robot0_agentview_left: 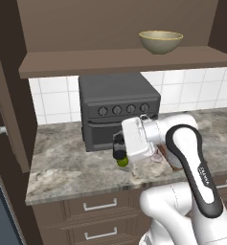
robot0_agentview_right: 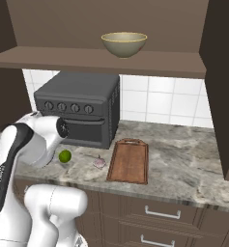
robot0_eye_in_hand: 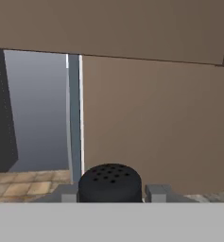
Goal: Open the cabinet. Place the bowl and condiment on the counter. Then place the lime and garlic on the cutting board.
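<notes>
One condiment (robot0_eye_in_hand: pixel 110 182) in the gripper (robot0_eye_in_hand: pixel 110 193); one bowl (robot0_agentview_right: pixel 123 44), one lime (robot0_agentview_right: pixel 64 156), one garlic (robot0_agentview_right: pixel 100 163).

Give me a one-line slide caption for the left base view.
Hand grips the condiment just above the counter beside the lime; bowl waits in the open cabinet.

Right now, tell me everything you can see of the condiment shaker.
The condiment shaker is a small, near-black cylinder with a rounded top pierced by small holes; matte, plastic-looking. It sits between the fingers of the gripper, which is shut on it. From the left base view it hangs upright just above the counter, in front of the toaster oven, with the lime at its base.
</notes>
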